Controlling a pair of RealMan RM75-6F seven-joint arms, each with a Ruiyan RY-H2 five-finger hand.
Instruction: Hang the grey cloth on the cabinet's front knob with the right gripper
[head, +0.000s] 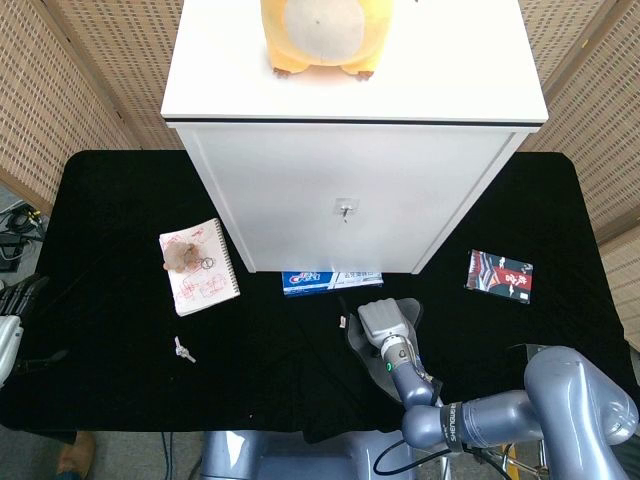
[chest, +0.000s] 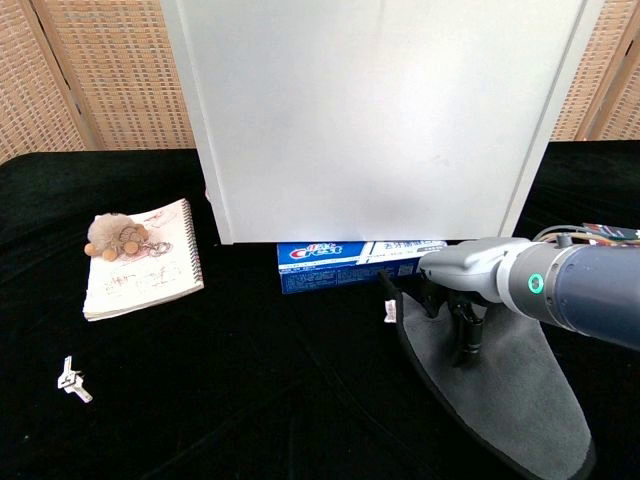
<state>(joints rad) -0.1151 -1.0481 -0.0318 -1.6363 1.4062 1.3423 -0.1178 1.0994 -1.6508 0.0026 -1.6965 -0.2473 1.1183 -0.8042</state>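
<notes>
Toothpaste box (chest: 360, 262) lies just beside the right hand (chest: 462, 290), against the cabinet (chest: 380, 120).

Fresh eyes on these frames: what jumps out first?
The big white cabinet fills the middle of the table, with a yellow plush toy on top and a small knob on its front. Just before it, the right robot hand rests fingers-down on the grey cloth lying on the black tabletop, beside a blue toothpaste box.
</notes>
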